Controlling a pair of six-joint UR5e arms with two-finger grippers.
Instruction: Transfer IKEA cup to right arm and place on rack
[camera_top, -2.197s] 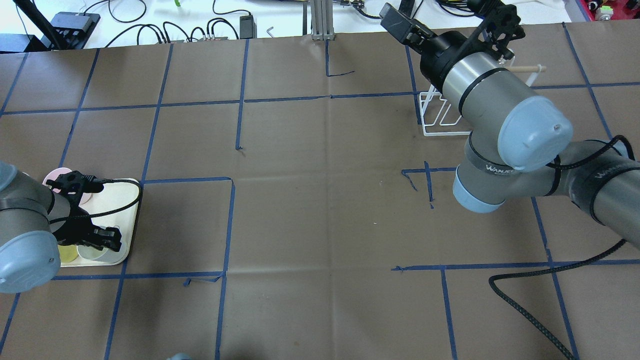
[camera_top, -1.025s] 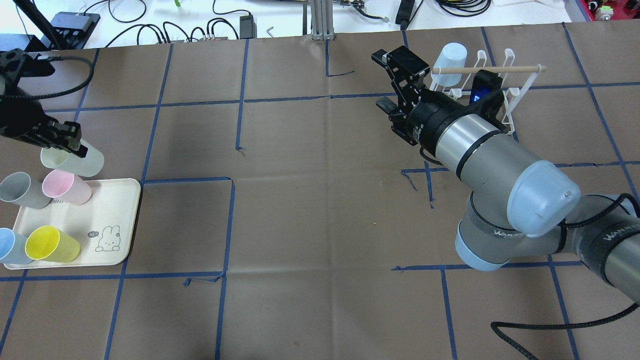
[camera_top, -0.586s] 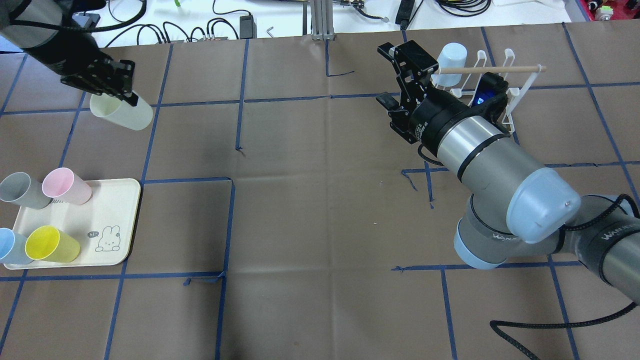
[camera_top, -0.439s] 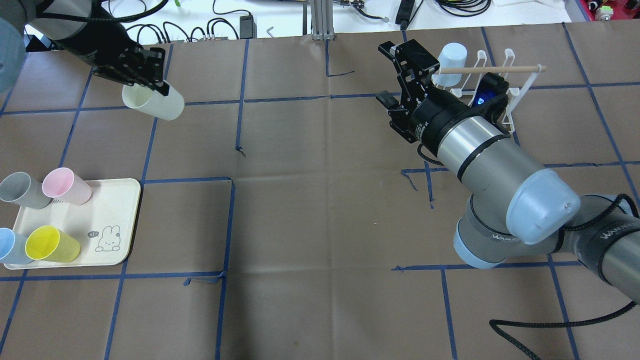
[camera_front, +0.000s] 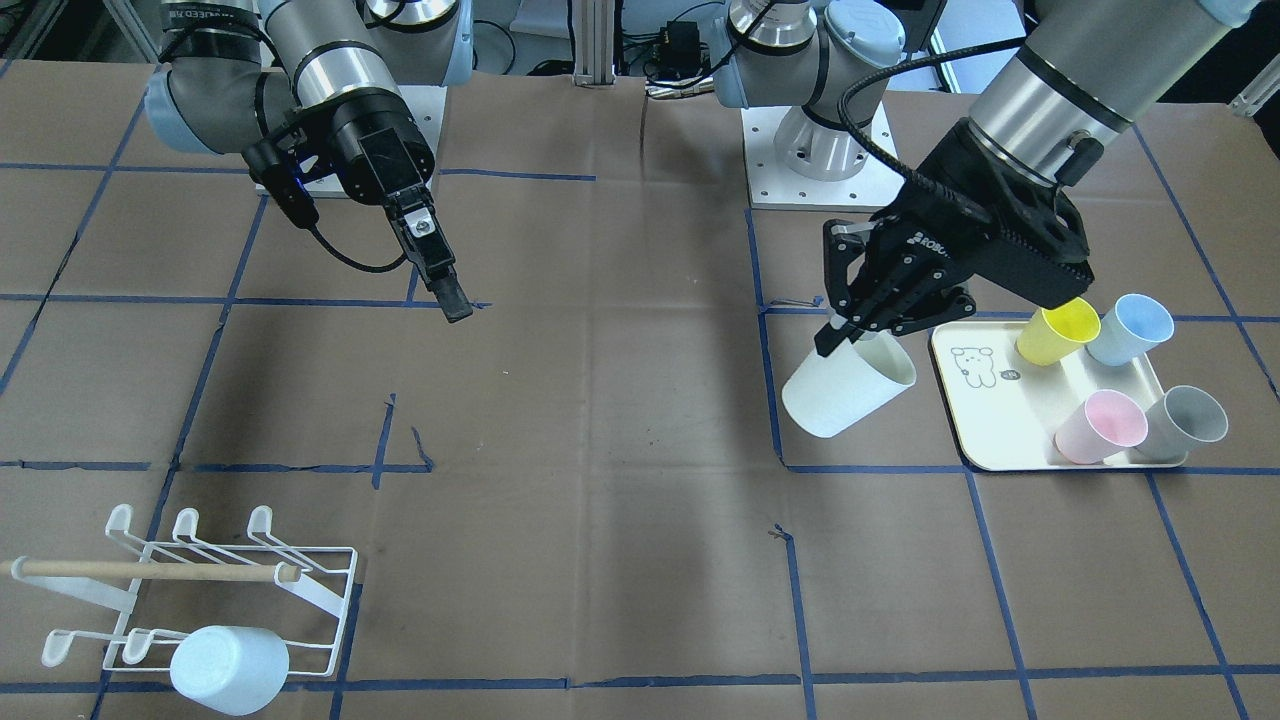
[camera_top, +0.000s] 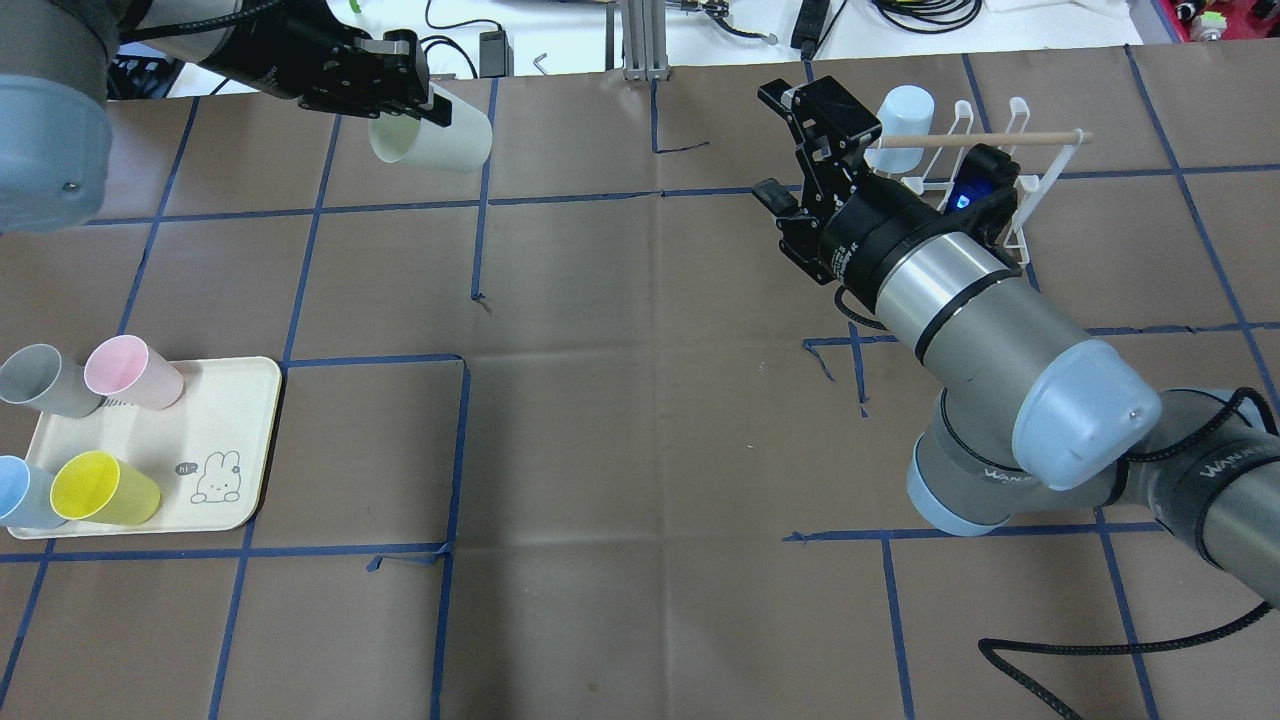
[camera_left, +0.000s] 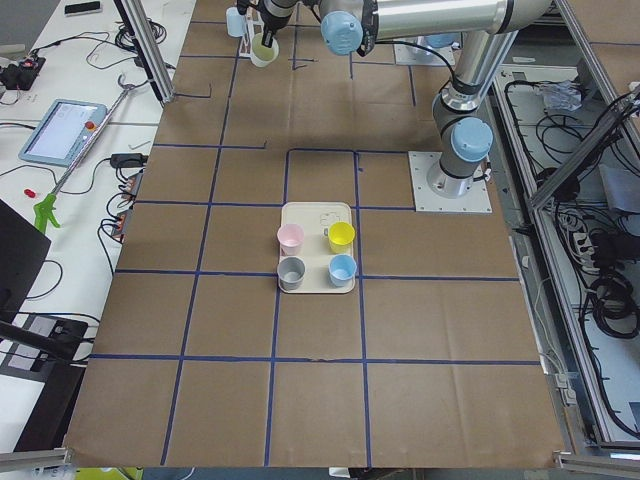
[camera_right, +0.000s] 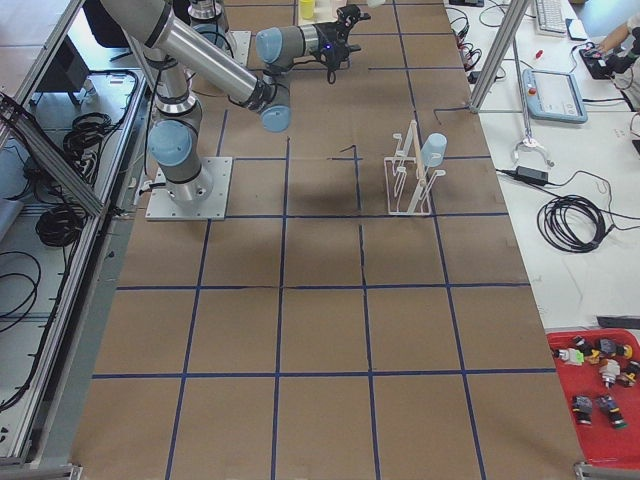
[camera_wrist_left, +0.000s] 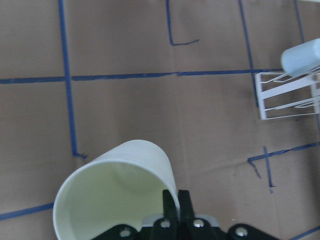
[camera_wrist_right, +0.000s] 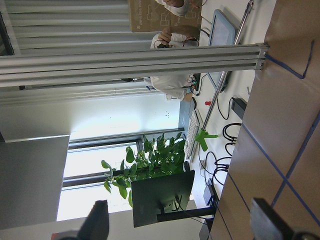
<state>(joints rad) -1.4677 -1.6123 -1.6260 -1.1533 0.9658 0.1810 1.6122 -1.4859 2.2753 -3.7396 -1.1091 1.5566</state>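
Observation:
My left gripper (camera_top: 405, 95) is shut on the rim of a cream cup (camera_top: 432, 142) and holds it tilted, in the air, over the far left part of the table. The cup also shows in the front view (camera_front: 848, 390) and at the lower left of the left wrist view (camera_wrist_left: 117, 200). My right gripper (camera_top: 792, 150) is open and empty, in the air left of the white wire rack (camera_top: 1000, 170), its fingers pointing towards the cup. A pale blue cup (camera_top: 900, 115) hangs upturned on the rack (camera_front: 200, 590).
A cream tray (camera_top: 240, 440) with a bear drawing lies at the near left. It holds a yellow cup (camera_top: 100, 488), a pink cup (camera_top: 130, 372), a grey cup (camera_top: 45, 380) and a blue cup (camera_top: 20, 492). Cables lie beyond the far table edge.
My left gripper lifted the cream cup off the tray and carried it far and rightwards. My right gripper left the rack, where the blue cup now hangs, and stays open.

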